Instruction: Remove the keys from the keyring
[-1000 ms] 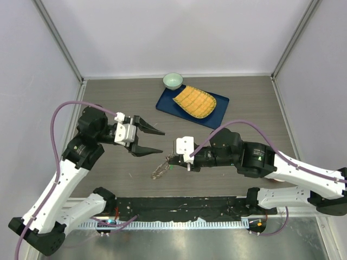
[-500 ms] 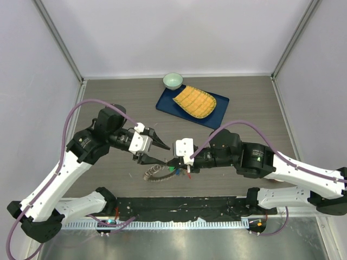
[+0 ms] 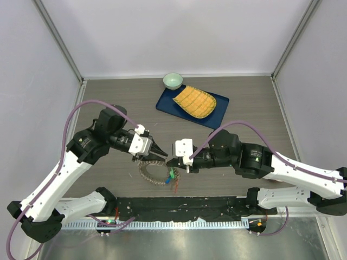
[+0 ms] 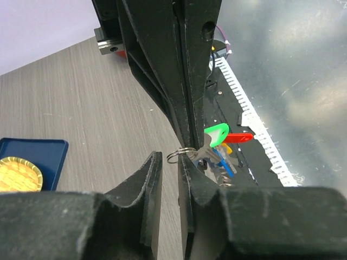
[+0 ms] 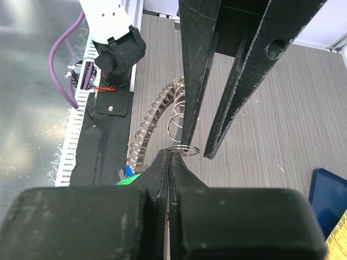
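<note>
**A:** Nearest, the black two-finger right gripper [image 5: 168,156] is pinched fully together on a small silvery wire split ring [image 5: 182,149]. And the other?

**B:** The black left gripper [image 5: 199,149] straddles that same loop, jaws narrowly apart. Whether they touch it, I can't tell. I'd close gently, hold one side steady and wind the key round the coil, no yanking.

**A:** And the keyring?

**B:** Just beyond, the large thin metal keyring [image 5: 160,105] lies on the grey wood-grain table [image 5: 271,124], a curved coil of silvery wire [image 5: 142,138]. A green plastic key head [image 5: 130,177] shows near the gripped loop.
</note>
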Tool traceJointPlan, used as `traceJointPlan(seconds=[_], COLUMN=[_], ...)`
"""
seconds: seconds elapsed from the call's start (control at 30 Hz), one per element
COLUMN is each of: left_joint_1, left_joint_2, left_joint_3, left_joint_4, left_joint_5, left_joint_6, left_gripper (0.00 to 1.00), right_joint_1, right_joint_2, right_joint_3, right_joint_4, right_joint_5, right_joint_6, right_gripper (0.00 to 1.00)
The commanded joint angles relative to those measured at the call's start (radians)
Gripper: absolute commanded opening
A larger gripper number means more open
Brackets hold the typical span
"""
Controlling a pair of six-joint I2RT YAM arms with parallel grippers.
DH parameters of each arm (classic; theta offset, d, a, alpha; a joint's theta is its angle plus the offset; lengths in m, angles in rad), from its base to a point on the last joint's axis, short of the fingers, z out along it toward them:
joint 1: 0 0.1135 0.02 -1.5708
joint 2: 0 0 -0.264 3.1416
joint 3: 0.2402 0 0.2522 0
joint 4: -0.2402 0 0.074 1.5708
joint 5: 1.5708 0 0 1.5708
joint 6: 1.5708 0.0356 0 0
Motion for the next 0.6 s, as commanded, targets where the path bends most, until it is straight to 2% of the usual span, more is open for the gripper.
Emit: traceJointPlan(seconds=[0.0, 0.17, 0.23, 0.57], left_joint_1=[-0.007, -0.007, -0.007, -0.007], left_joint_2=[-0.011, -0.031, -0.041, -0.064], left_joint_3=[0.012, 0.001, -0.009, -0.040], left_joint_4=[-0.019, 0.001, 0.015, 0.062], left_joint_5=[0.033, -0.027, -0.032, -0.029], left_joint_6=[0.030, 0.032, 0.030, 0.004], left_gripper=[0.19, 0.03, 0.01, 0.00], right_joint_1=[-0.002, -0.002, -0.002, -0.002], right_joint_2=[-0.025, -0.032, -0.036, -0.061], right_joint_3=[-0.005, -0.012, -0.011, -0.031], right_joint_4=[0.098, 0.106, 0.109, 0.150], right_joint_5=[0.003, 0.002, 0.002, 0.055], right_joint_6=[-0.012, -0.009, -0.007, 0.019], right_gripper=[0.01, 0.01, 0.01, 0.01])
